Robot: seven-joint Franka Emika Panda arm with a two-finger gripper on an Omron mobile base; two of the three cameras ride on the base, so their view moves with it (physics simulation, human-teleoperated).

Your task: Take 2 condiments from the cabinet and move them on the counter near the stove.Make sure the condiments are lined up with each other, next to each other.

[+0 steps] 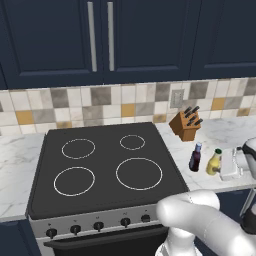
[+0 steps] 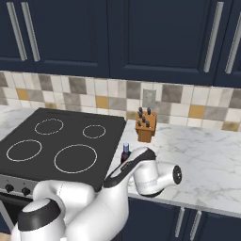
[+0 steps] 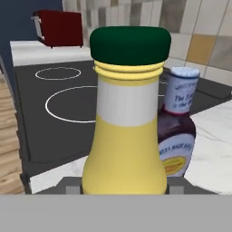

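In the hand view the yellow bottle stands upright squarely between the two finger tips, which sit against its base at 8 and 4 o'clock: the gripper is around it. It has a dark green cap, ribbed yellow neck and a pale band. Just behind it at 2 o'clock stands the maroon bottle, blue-grey cap, pale label. In the left base view both stand side by side on the marble counter, at 3 o'clock of the stove.
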